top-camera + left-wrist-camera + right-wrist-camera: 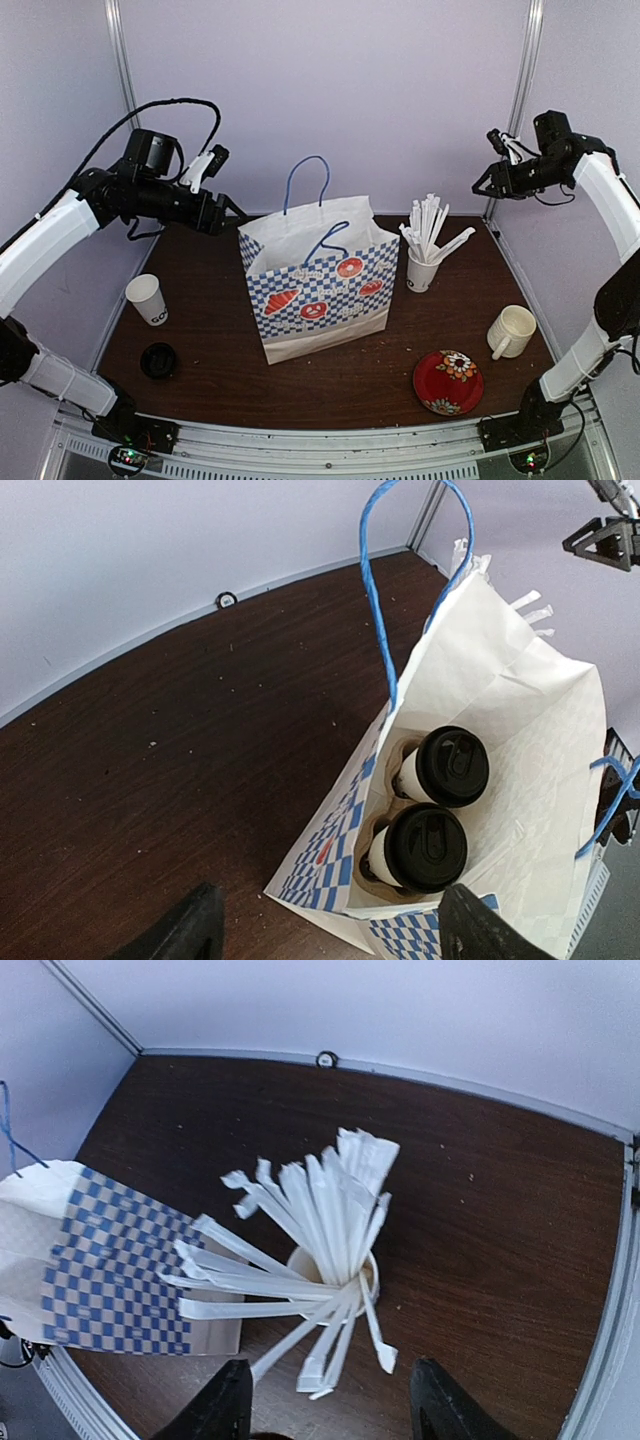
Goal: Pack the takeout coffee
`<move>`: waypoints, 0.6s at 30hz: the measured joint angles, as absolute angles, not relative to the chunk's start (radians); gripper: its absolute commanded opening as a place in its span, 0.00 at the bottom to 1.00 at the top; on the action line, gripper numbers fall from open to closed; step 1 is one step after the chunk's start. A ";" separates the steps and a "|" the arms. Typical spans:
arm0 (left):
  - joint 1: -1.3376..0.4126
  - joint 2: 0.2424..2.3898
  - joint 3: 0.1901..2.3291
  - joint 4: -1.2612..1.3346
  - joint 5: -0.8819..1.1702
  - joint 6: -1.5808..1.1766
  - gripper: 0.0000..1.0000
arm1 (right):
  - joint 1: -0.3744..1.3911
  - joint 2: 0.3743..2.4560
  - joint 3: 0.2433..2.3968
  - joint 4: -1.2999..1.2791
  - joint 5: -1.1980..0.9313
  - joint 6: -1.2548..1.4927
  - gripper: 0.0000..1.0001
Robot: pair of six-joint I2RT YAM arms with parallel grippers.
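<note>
I am holding my left pincer (330, 935) wide and empty, up over the left side of the checked paper bag (315, 290). Two lidded coffee cups (452, 767) are sitting inside the bag in a cardboard carrier (395, 748) — that part looks done. One open coffee cup (147, 298) is waiting well left of the bag, with a black lid (158, 360) there too. I think they come next. My right pincer (330, 1405) is hanging open and empty, high to the bag's right — aimed toward the stirrer cup (300, 1265).

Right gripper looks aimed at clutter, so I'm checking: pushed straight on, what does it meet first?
Probably the white sticks fanned from their cup, right ahead of the right gripper; depth is unclear.
</note>
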State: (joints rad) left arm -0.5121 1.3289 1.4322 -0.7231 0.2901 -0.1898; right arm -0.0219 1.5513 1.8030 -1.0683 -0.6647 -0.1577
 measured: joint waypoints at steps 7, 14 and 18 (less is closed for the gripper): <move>-0.512 1.335 1.435 -0.723 0.290 -0.187 0.77 | -0.064 1.604 1.623 -1.040 -0.627 -0.145 0.55; -0.512 1.335 1.435 -0.727 0.286 -0.187 0.77 | -0.070 1.648 1.598 -1.016 -0.619 -0.136 0.43; -0.512 1.335 1.435 -0.727 0.280 -0.187 0.77 | -0.070 1.692 1.598 -1.011 -0.633 -0.134 0.39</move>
